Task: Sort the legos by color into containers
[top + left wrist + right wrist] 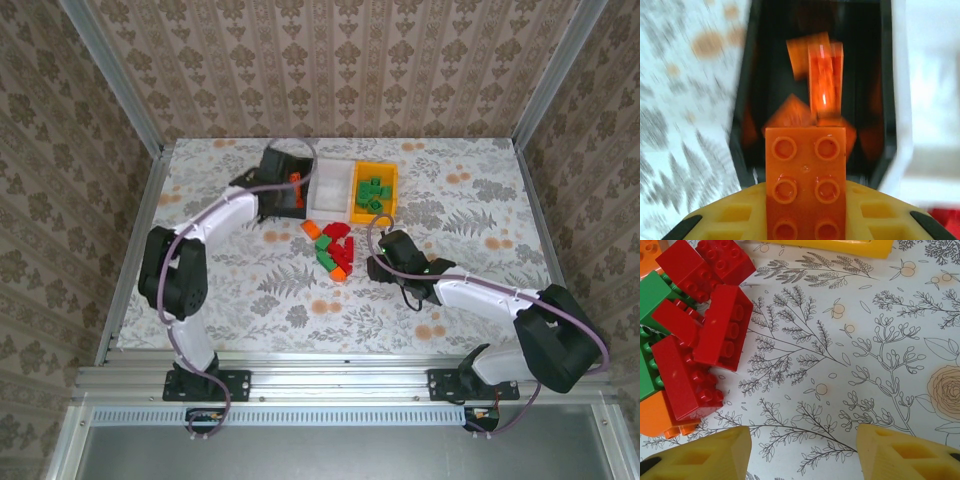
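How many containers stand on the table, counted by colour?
black bin: 1
white bin: 1
yellow bin: 1
Total: 3

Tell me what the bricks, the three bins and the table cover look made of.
The red bricks and the orange brick look like hard moulded plastic, glossy, with highlights on the studs. The black bin, white bin and yellow-orange bin seem thin rigid plastic with smooth walls. The table cover is a matte printed floral sheet; paper or vinyl, I cannot tell.
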Motion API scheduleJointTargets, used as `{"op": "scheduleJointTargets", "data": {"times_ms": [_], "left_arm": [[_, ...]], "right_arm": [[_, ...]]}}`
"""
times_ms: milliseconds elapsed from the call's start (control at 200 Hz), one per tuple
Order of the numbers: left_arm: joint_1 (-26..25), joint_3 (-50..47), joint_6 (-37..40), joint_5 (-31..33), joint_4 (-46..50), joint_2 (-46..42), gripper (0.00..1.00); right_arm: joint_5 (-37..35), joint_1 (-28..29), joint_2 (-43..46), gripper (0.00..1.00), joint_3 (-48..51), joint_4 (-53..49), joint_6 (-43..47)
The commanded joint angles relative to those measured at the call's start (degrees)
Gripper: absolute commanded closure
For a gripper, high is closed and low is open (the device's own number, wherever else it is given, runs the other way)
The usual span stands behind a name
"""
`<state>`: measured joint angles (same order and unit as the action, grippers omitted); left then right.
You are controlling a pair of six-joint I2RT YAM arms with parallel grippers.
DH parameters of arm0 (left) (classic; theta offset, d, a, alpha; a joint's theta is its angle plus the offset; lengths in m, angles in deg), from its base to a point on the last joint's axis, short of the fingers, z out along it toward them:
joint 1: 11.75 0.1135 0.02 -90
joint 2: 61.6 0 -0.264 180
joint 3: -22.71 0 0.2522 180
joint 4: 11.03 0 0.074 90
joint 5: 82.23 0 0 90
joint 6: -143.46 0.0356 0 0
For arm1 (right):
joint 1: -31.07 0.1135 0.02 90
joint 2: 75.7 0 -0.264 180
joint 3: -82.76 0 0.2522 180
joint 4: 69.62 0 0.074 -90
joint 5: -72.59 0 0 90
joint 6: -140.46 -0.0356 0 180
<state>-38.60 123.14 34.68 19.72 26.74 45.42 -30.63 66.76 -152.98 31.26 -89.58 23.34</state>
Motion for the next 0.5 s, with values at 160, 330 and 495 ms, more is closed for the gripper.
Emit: {"op": "scheduleJointTargets", "data": {"times_ms": [160,330,495], "left_arm": [[2.0,19.0,5.0,-2.9,9.4,14.7,0.68],[2.6,19.8,2.5,-2.8,8.8,16.9,0.66],[3.2,19.3,2.0,-4.7,7.5,18.6,0.64]], "right_arm": [[-9.0,-0.5,1.9,0.38,-0.6,-4.2,-1.3],[-12.3,-3.4,7.0,0.25,1.3,-9.1,-7.1],[-10.7,-7.0,14.9,0.17,5.2,-15.8,-10.5]]}}
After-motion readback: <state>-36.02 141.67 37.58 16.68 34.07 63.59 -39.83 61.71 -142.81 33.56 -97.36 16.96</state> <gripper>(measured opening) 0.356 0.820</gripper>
